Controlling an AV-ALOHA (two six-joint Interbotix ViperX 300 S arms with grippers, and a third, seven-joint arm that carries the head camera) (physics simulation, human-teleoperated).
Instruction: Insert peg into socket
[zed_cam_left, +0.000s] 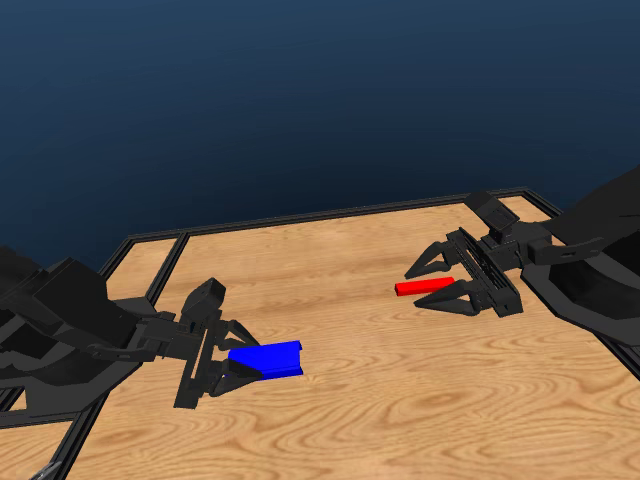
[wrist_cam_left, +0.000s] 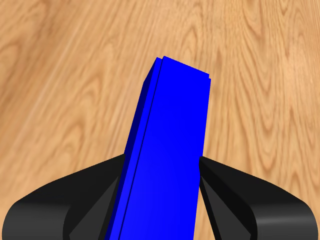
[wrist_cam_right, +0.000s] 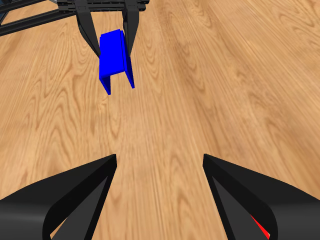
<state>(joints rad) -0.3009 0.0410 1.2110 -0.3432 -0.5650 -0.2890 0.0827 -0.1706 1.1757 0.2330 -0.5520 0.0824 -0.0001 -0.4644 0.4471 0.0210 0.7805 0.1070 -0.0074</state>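
The blue socket (zed_cam_left: 270, 358) sits at the left of the table between the jaws of my left gripper (zed_cam_left: 243, 355). In the left wrist view both jaws press the socket's (wrist_cam_left: 170, 150) sides, so the left gripper (wrist_cam_left: 160, 167) is shut on it. The red peg (zed_cam_left: 423, 287) lies on the wood at the right, near the spread jaws of my right gripper (zed_cam_left: 415, 288), which is open. In the right wrist view only a red corner of the peg (wrist_cam_right: 261, 229) shows beside one jaw of the right gripper (wrist_cam_right: 160, 160). Farther off, that view shows the socket (wrist_cam_right: 112, 55) held by the left gripper (wrist_cam_right: 107, 37).
A black frame rail (zed_cam_left: 330, 214) runs along the far edge of the wooden table (zed_cam_left: 380, 400), and another rail (zed_cam_left: 165, 268) borders the left side. Both arm bodies fill the lower left and right edges of the head view.
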